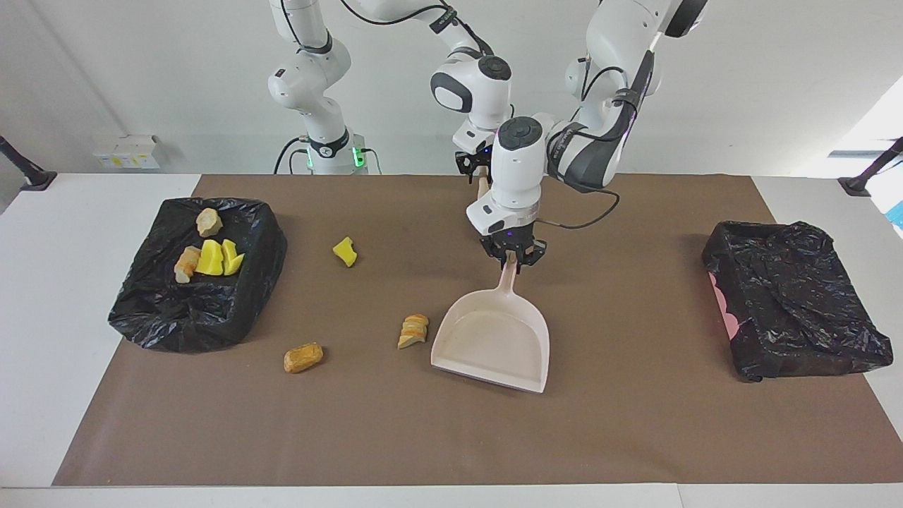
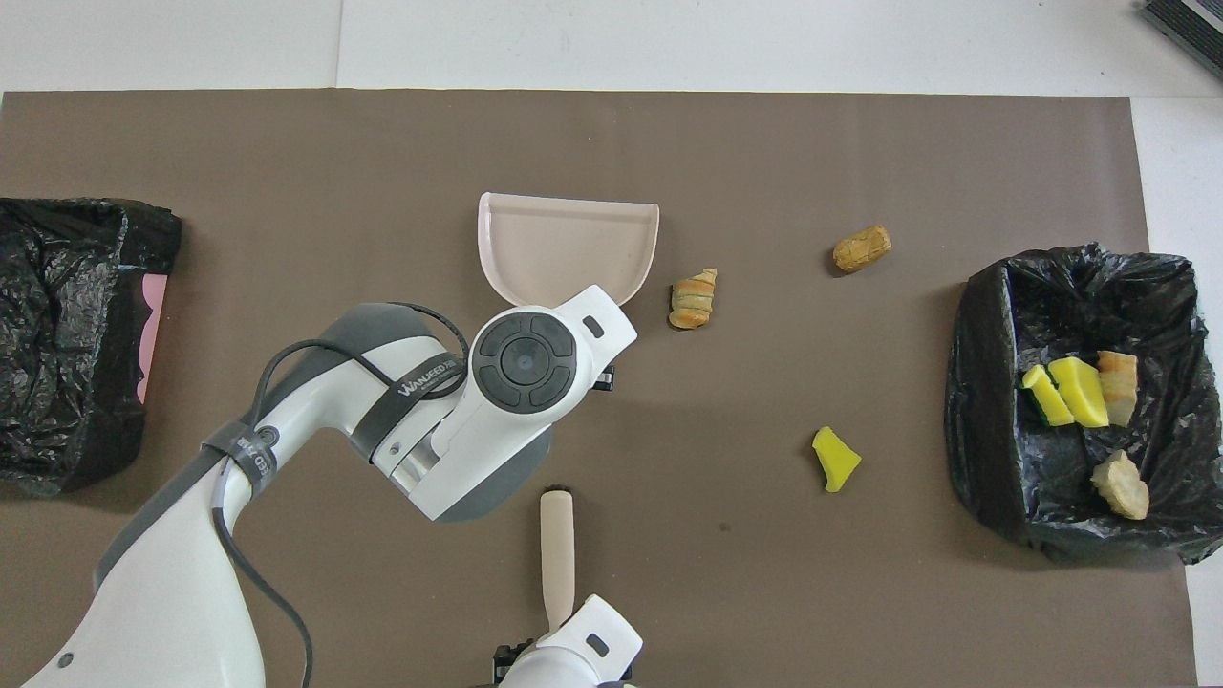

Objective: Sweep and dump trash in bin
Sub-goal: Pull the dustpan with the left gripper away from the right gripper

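Note:
My left gripper [image 1: 513,258] is shut on the handle of the beige dustpan [image 1: 492,341] [image 2: 567,247], which sits mid-mat, turned a little askew. A sliced bread chunk [image 1: 413,330] [image 2: 694,298] lies just beside the pan. A tan roll [image 1: 303,358] [image 2: 862,248] and a yellow sponge piece [image 1: 345,252] [image 2: 834,459] lie toward the right arm's end. The black-lined bin [image 1: 233,310] [image 2: 989,401] there holds several trash bits [image 1: 209,255]. My right gripper [image 1: 471,164] is at the robot-side end of the beige brush [image 1: 482,189] [image 2: 557,540].
A second black-lined bin [image 1: 797,303] [image 2: 67,334] with pink showing at one side stands at the left arm's end. A brown mat [image 1: 635,423] covers the white table.

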Controlling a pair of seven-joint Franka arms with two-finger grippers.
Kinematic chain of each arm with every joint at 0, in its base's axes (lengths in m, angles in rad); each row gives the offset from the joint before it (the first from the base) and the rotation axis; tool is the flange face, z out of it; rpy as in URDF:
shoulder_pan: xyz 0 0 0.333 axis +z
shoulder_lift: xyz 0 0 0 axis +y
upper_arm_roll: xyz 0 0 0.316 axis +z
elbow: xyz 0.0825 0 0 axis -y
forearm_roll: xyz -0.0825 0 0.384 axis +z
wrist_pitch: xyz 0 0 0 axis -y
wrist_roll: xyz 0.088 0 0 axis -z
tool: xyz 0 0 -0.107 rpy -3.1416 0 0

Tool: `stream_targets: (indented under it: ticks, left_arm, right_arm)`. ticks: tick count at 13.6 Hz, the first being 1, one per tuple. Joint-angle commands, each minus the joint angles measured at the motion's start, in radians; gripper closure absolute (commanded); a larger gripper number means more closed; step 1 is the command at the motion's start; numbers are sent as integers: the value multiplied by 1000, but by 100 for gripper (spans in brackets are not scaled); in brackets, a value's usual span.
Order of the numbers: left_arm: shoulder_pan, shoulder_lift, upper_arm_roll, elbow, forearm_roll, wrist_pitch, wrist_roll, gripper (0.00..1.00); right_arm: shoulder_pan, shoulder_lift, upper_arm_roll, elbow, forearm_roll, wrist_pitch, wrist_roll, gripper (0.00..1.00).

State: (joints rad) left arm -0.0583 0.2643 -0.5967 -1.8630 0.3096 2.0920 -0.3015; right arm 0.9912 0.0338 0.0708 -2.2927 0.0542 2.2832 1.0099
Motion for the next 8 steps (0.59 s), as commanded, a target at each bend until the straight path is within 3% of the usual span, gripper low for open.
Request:
stream_targets:
  ticks: [1, 3, 4, 8]
  left_arm:
    - [37, -40, 15, -7, 8, -32, 221, 100]
    - [44, -40, 35, -8, 8, -33, 361, 100]
    - [44, -40, 49, -8, 6, -36, 445, 100]
    - [48, -40, 80, -7, 3, -58, 747, 100]
  right_arm:
    - [-11, 6, 1, 27, 6, -5, 9, 73]
    - [-13, 6, 1, 32, 7, -7, 7, 95]
    - [-13, 6, 1, 32, 7, -7, 7, 100]
    - [-26, -3, 0, 35, 7, -22, 7, 100]
